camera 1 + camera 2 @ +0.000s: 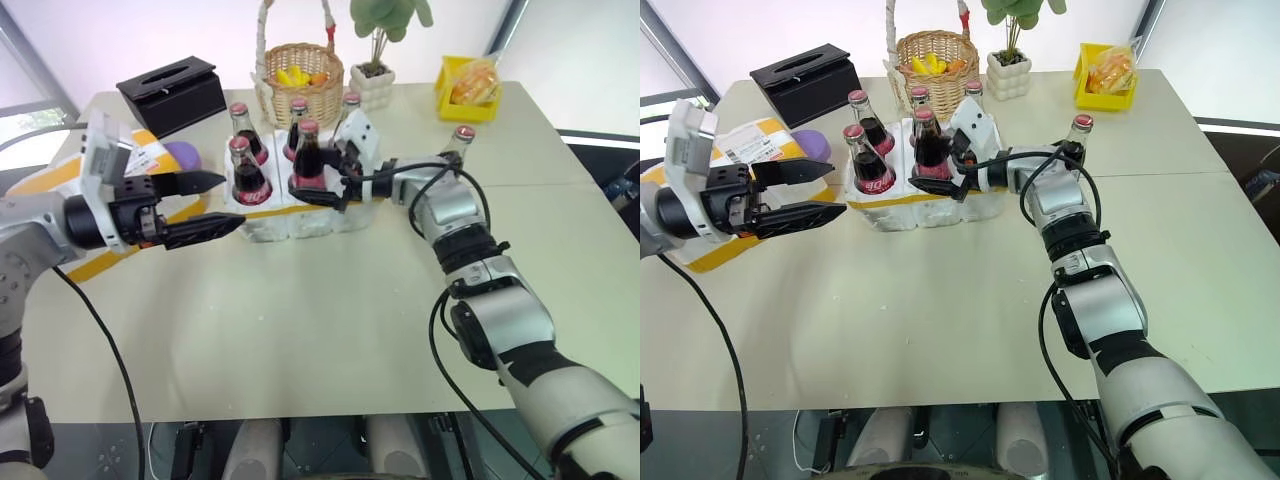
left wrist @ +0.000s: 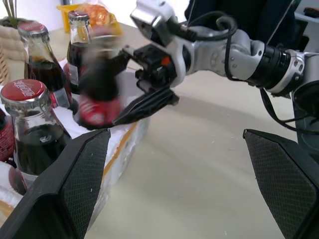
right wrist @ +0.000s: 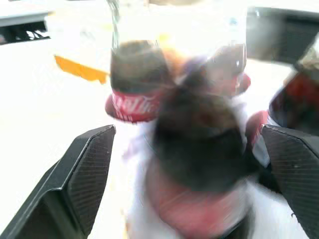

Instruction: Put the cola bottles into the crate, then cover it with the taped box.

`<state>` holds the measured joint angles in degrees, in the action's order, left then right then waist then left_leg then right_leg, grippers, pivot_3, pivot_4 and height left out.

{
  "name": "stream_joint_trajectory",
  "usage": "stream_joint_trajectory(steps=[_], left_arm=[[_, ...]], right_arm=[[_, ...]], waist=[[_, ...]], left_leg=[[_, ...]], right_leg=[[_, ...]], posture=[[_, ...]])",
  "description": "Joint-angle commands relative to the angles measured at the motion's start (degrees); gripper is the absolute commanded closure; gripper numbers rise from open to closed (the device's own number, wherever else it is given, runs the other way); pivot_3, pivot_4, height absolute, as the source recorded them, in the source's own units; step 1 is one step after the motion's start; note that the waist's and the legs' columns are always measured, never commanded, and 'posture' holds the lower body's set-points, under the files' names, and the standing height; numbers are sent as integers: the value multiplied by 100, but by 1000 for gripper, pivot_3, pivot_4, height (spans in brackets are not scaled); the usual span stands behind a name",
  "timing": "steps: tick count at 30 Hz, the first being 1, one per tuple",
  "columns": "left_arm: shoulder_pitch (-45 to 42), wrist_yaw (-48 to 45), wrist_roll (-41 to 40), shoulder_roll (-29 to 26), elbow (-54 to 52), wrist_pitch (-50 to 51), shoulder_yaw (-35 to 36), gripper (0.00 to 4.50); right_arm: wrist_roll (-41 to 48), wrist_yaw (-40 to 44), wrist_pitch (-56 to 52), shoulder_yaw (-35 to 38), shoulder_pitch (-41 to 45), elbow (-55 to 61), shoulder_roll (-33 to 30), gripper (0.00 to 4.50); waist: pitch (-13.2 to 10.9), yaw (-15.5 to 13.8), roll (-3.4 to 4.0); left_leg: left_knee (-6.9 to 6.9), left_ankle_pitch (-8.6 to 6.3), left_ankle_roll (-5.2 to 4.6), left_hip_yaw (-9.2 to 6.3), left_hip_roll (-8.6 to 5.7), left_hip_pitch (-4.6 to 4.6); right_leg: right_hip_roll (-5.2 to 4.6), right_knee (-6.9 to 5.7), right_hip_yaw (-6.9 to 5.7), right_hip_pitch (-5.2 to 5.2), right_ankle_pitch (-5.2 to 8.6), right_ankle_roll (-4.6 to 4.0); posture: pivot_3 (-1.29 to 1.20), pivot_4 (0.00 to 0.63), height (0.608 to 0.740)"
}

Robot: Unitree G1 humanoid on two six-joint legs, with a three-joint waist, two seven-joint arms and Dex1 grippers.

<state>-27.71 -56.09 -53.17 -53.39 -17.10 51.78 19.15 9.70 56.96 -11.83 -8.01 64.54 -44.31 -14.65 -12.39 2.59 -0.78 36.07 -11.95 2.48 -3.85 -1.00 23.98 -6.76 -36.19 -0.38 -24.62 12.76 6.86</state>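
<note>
The crate (image 1: 265,228), a low white foam tray with a yellow strip, sits mid-table and holds several cola bottles. My right gripper (image 1: 318,180) is open, with one finger on each side of the front right bottle (image 1: 305,150) standing in its well; the pads sit apart from the glass in the right wrist view. One more cola bottle (image 1: 462,142) stands on the table just right of that arm. My left gripper (image 1: 232,200) hovers open and empty left of the crate, near the front left bottle (image 1: 248,172). The taped box (image 1: 752,147) lies behind it at the table's left.
Behind the crate stand a wicker basket (image 1: 300,82) of fruit, a black tissue box (image 1: 170,92), a white plant pot (image 1: 372,86) and a yellow tray (image 1: 468,92) with wrapped food. A purple object (image 1: 182,155) lies beside the taped box.
</note>
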Motion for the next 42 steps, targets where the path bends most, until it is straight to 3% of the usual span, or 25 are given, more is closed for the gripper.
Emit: stream_joint_trajectory(steps=[1, 5, 11, 18, 23, 28, 35, 42], left_arm=[[-49, 21, -89, -71, -162, -113, 166, 0], [0, 36, -90, -39, -196, -137, 165, 0], [-25, -12, -72, -31, -110, -184, 114, 0], [-357, -256, 173, 61, 346, -420, -286, 0], [-736, -477, 401, 195, 735, -612, -644, 0], [-948, -658, 554, 293, 965, -714, -831, 0], [-1153, -771, 706, 436, 1102, -762, -953, 0], [-1072, -752, 733, 416, 970, -669, -905, 0]], right_arm=[[43, -85, 108, 206, 232, 51, 51, 31], [214, 47, -123, 377, 119, 351, -103, 31], [674, 354, -1005, 779, -511, 1939, -907, 31], [1763, 557, -2720, 1509, -2192, 4592, -2315, 31], [2107, 78, -3381, 2245, -3412, 5543, -2923, 31], [1943, -610, -3204, 2786, -3997, 5589, -3070, 31], [1626, -1646, -2759, 2753, -3554, 4674, -2676, 31], [1598, -1777, -2322, 2534, -3176, 3810, -2206, 31]], waist=[[0, 9, 0], [0, 4, 0], [0, -37, 0], [1, -71, -2], [2, -17, -4], [2, -14, -4], [3, -17, -5], [3, -19, -5]], left_leg=[[0, 1, 2, 0, 0, -2], [0, 3, 5, -1, 2, -6], [3, 4, 6, -1, 2, -4], [3, 3, 5, 0, 2, -6], [11, 4, 4, 4, 4, -12], [16, 5, 3, 15, 5, -18], [14, 5, 3, 21, 8, -23], [10, 5, 2, 21, 8, -23]], right_leg=[[0, 0, 0, 0, -2, -1], [3, -4, 1, 2, -4, -2], [3, 1, 2, 7, -5, -2], [3, 2, 2, 9, -5, -1], [3, 1, 4, 15, -6, -4], [3, 4, 13, 20, -8, -9], [3, 4, 17, 20, -9, -9], [3, 5, 18, 21, -10, -6]], posture=[[0, 150, 740], [0, 150, 740], [0, 150, 740], [0, 150, 740], [0, 150, 740], [0, 150, 740], [0, 150, 740], [0, 150, 740]])
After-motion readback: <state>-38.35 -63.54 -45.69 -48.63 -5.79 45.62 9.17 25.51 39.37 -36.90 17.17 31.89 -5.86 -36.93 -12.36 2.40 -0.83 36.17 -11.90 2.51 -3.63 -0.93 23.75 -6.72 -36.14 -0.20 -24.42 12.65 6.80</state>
